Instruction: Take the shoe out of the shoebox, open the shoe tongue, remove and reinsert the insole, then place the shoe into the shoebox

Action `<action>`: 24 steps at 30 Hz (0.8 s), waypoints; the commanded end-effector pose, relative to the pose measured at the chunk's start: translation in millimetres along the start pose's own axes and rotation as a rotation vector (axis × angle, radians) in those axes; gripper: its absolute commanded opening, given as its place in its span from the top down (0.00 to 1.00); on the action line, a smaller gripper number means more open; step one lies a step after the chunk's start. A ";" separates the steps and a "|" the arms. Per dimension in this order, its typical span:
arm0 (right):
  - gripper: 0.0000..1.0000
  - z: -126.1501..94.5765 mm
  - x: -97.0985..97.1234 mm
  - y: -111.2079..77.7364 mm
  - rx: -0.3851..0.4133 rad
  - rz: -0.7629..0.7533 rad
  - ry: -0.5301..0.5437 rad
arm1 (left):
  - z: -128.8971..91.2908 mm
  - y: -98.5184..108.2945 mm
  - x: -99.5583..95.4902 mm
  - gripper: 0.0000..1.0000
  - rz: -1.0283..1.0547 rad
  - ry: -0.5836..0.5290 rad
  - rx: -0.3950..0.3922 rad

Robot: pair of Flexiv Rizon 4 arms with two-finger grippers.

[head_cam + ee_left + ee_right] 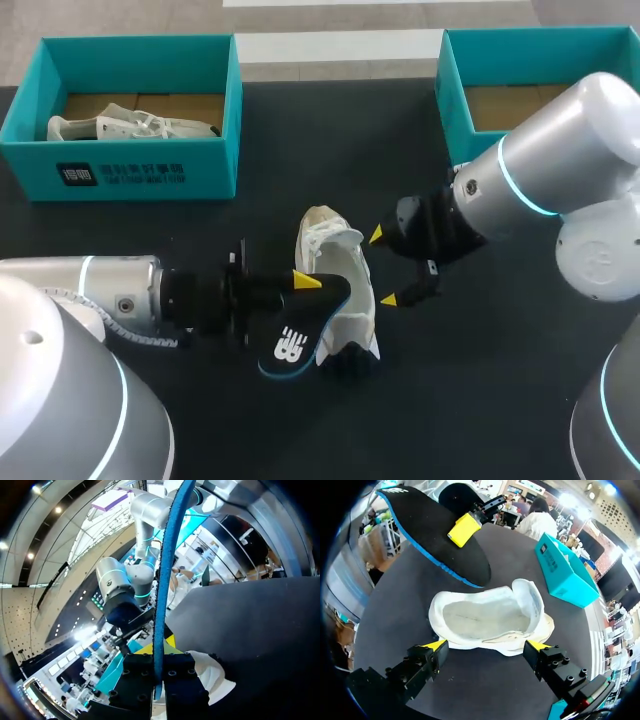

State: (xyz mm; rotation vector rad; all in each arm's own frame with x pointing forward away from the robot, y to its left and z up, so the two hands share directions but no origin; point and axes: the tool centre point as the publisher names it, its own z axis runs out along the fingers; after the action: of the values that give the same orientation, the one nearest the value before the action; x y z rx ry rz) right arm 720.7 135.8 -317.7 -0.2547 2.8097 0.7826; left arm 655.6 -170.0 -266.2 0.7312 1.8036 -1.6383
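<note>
Pinching the black insole [298, 340] tight in the left gripper [310, 287], just over the white shoe [335, 250] on the table [480, 400]. Holding the right gripper [383, 267] spread wide, close beside the shoe.

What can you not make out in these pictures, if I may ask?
- Head view: the right shoebox inside, partly covered by the right arm.
- Head view: part of the shoe, under the insole.
- Left wrist view: the insole's faces, seen edge-on; the shoe, mostly behind the left gripper.
</note>
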 end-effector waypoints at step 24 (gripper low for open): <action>0.00 0.8 0.9 0.7 0.002 0.001 -0.002 | 47.3 45.1 16.8 1.00 -0.075 0.004 0.013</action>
State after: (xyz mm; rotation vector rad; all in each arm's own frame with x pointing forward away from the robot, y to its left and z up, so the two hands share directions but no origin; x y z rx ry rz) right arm 720.2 136.3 -317.4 -0.2533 2.8096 0.7795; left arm 672.7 -204.8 -303.4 0.6733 1.8524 -1.6899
